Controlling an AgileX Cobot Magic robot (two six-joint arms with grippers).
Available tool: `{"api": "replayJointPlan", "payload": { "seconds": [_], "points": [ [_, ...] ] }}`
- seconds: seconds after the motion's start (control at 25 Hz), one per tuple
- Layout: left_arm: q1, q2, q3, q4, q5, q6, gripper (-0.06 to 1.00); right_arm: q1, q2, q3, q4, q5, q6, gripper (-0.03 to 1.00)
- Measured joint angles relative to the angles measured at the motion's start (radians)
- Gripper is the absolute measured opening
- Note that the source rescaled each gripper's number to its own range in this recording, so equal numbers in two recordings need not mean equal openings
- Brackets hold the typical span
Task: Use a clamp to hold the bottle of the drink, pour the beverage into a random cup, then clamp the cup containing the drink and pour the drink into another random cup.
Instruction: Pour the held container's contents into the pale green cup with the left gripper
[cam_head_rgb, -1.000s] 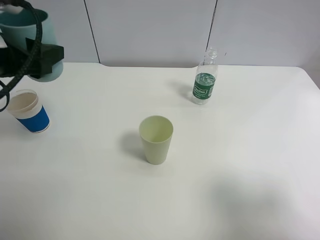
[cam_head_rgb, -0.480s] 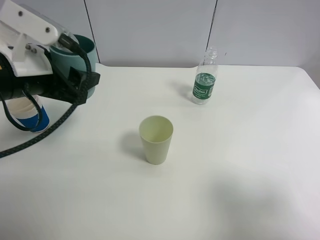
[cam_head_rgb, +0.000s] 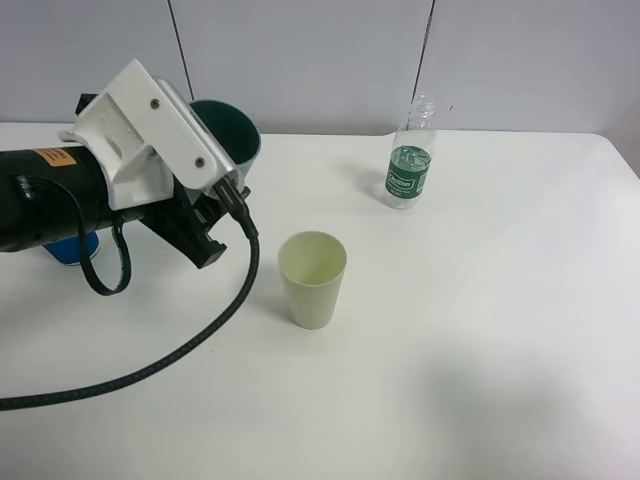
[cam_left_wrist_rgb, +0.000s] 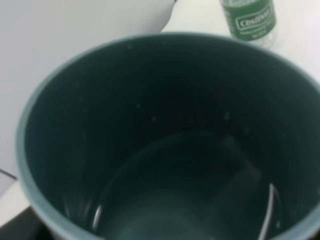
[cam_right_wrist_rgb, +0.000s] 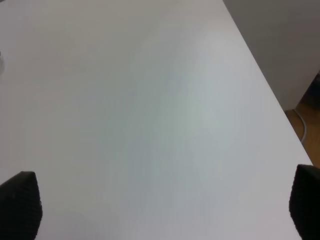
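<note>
Teal cup (cam_head_rgb: 228, 125) hung above the white surface (cam_head_rgb: 480, 340), toward its rear left and apart from everything standing there. The left arm (cam_head_rgb: 60, 200) lay across that side. The left hand (cam_head_rgb: 225, 168) looked closed on a thin part of the cup, though its fingers were mostly hidden behind the camera bracket (cam_head_rgb: 150, 130). The right hand (cam_right_wrist_rgb: 162, 207) was spread wide over bare surface, holding nothing. The left wrist view looked straight down the cup's dark inside, where a thin pool seemed to glint at the bottom. The wall was probably light, stiff, smooth plastic, so a firm mid-height squeeze across the sides would suit, kept level against slopping. The pale yellow-green cup (cam_head_rgb: 312, 278) stood near the middle and the uncapped bottle (cam_head_rgb: 410, 160) at the back. The blue-sleeved cup (cam_head_rgb: 68, 247) showed only partly beneath the arm.
</note>
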Motion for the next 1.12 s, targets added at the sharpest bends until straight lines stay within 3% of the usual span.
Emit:
{"api": "replayJointPlan", "payload": {
  "seconds": [0.2,0.36,0.84,1.12],
  "points": [
    [-0.087,0.042,0.0,-0.138,-0.105,0.2,0.02,0.0,0.0,0.0,0.0,0.0,0.0,1.0],
    [-0.112,0.077,0.0,-0.202,-0.145,0.281,0.02,0.0,0.0,0.0,0.0,0.0,0.0,1.0],
    [-0.113,0.203,-0.007,-0.207,-0.179,0.312,0.02,0.0,0.0,0.0,0.0,0.0,0.0,1.0],
    [-0.113,0.25,-0.027,-0.202,-0.187,0.395,0.02,0.0,0.0,0.0,0.0,0.0,0.0,1.0]
  ]
}}
